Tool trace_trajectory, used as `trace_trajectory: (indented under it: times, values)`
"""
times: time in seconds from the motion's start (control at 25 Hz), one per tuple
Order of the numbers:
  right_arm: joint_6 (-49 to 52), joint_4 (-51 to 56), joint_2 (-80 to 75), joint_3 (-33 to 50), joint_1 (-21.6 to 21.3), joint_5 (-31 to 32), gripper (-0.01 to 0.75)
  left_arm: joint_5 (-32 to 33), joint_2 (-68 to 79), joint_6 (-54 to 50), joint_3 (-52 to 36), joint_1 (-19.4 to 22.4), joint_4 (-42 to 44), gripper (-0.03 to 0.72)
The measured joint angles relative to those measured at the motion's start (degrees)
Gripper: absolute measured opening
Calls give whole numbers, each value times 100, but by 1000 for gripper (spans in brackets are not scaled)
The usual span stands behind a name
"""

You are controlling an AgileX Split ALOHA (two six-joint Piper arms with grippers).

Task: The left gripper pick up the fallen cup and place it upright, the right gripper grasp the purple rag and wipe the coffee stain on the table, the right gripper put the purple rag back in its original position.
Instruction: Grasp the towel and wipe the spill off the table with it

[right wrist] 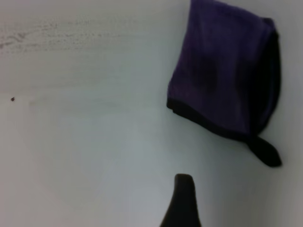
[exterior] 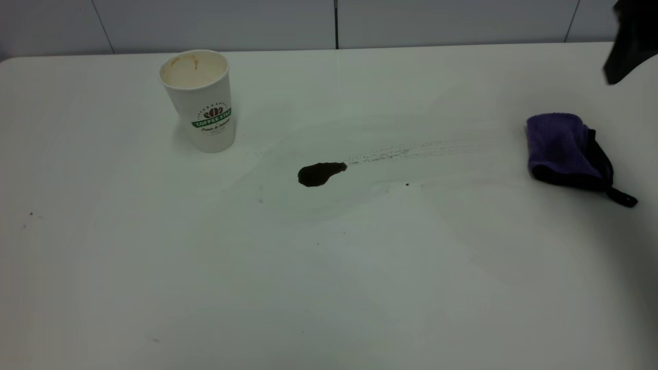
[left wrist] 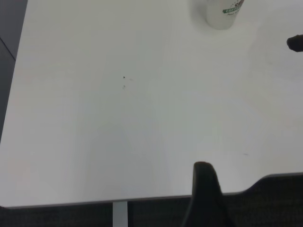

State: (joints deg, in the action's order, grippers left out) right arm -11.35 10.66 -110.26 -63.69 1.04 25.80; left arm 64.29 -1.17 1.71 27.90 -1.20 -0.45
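Observation:
The white paper cup [exterior: 201, 100] with the green "COFFEE STAR" banner stands upright at the table's back left; it also shows in the left wrist view [left wrist: 222, 13]. The dark coffee stain [exterior: 320, 173] lies mid-table, with a faint dotted smear running right from it. The purple rag [exterior: 563, 149] lies folded at the right, also in the right wrist view [right wrist: 222, 75]. My right gripper [exterior: 629, 46] hangs above and behind the rag, holding nothing. My left gripper [left wrist: 210, 198] is over the table's edge, far from the cup; only a dark part shows.
The white table [exterior: 329, 288] has tiny dark specks at the left [exterior: 31, 214] and right of the stain [exterior: 406, 183]. A grey panelled wall [exterior: 329, 20] runs behind. The table's edge and a leg [left wrist: 120, 213] show in the left wrist view.

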Motion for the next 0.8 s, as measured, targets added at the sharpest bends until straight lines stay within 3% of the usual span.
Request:
trace_trajectory:
  times: [0.16,0.44,0.8]
  values:
    - [-50,135,-1649,-1257,127,136,714,-4,0,0,0,0,0,539]
    - [-7,-41,-3297,-3111,134,990,702,-4,0,0,0,0,0,539]
    - [592,-652,-3567,-3399,152,1131,675,-7,0,0,0,0,0,539]
